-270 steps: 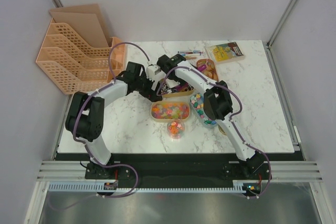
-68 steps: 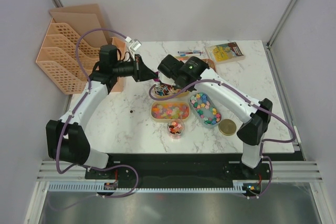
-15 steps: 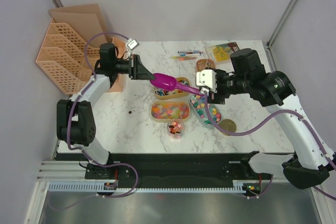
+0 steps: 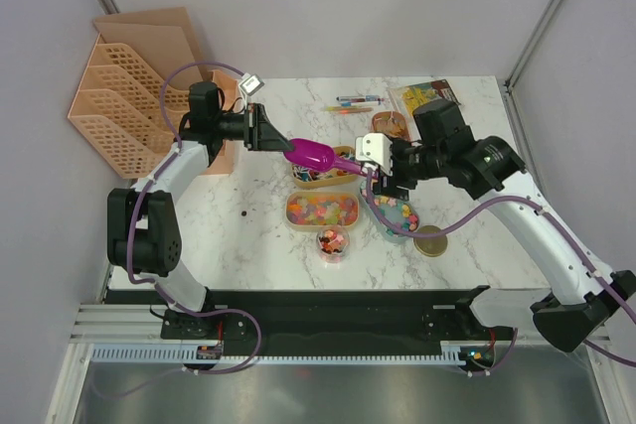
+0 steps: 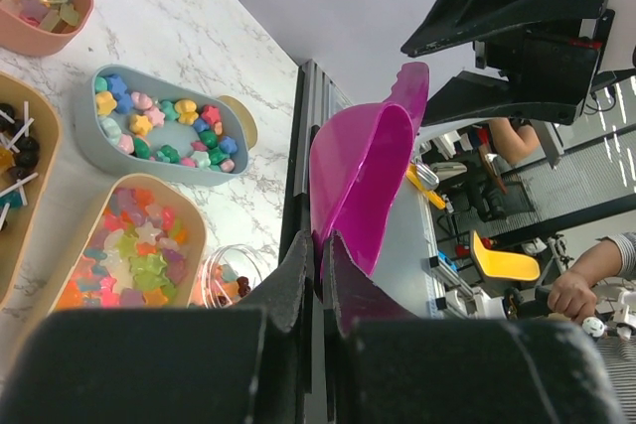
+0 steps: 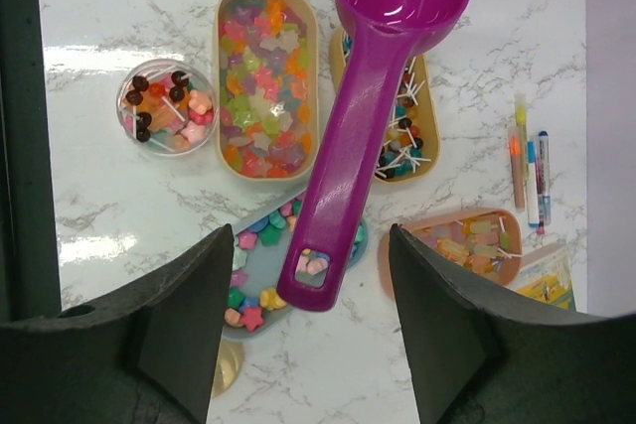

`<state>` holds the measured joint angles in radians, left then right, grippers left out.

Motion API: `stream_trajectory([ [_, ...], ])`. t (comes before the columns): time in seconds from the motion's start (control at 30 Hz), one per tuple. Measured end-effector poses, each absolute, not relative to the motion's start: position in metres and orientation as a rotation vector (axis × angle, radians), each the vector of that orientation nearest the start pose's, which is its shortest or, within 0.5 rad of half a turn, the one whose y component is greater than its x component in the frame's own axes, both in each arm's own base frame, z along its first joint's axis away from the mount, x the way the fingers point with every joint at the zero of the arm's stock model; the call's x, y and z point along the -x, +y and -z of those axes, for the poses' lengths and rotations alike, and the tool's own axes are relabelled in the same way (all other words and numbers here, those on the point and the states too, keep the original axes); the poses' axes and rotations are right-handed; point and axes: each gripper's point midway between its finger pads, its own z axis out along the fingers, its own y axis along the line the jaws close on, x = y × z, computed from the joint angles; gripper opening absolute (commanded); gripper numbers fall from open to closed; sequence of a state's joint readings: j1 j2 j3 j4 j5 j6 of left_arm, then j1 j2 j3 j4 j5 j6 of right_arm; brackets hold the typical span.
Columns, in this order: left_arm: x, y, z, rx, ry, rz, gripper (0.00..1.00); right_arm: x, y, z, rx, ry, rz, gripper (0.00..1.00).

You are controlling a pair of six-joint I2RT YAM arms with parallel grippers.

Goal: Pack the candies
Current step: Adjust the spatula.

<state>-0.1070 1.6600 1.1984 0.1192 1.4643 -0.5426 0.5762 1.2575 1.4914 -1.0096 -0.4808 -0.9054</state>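
The candies lie sorted in open dishes: bright orange-pink-yellow ones in a tan tray (image 4: 321, 211) (image 6: 264, 81), pastel stars in a grey tray (image 4: 396, 215) (image 5: 164, 128), stick ones in a second tan tray (image 4: 316, 176), wrapped ones in a pink dish (image 6: 467, 245). A small clear jar (image 4: 334, 242) (image 6: 165, 106) holds a few. My left gripper (image 4: 270, 138) (image 5: 323, 240) is shut on the bowl rim of a magenta scoop (image 4: 320, 155) (image 5: 363, 171), held level above the trays. My right gripper (image 4: 382, 172) (image 6: 313, 330) stands open, the scoop handle's end (image 6: 316, 273) between its fingers (image 6: 189, 330) without touching.
A gold lid (image 4: 430, 240) lies by the grey tray. Coloured pens (image 4: 355, 101) (image 6: 527, 161) and a flat yellow packet (image 4: 427, 98) sit at the back. An orange file rack (image 4: 134, 106) stands at the back left corner.
My right arm has swung left, bringing its open fingers round the scoop handle's end. The left arm and the scoop have stayed still over the last half second.
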Motion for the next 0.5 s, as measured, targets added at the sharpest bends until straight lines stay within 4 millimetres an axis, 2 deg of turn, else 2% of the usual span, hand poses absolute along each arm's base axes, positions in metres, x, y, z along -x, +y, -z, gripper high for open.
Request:
stream_trajectory([
  [0.17,-0.324,-0.213,-0.263,-0.661,1.869,1.798,0.02,-0.248,0.23,-0.289,1.636,1.51,-0.401,0.63],
  [0.2,-0.324,-0.213,-0.262,-0.658,1.871,1.799,0.02,-0.249,0.231,-0.29,1.628,1.507,-0.401,0.56],
  [0.3,-0.326,-0.213,-0.262,-0.649,1.876,1.791,0.02,-0.252,0.237,-0.293,1.607,1.502,-0.4,0.48],
  [0.5,-0.327,-0.213,-0.261,-0.641,1.881,1.789,0.02,-0.257,0.244,-0.287,1.602,1.52,-0.398,0.45],
])
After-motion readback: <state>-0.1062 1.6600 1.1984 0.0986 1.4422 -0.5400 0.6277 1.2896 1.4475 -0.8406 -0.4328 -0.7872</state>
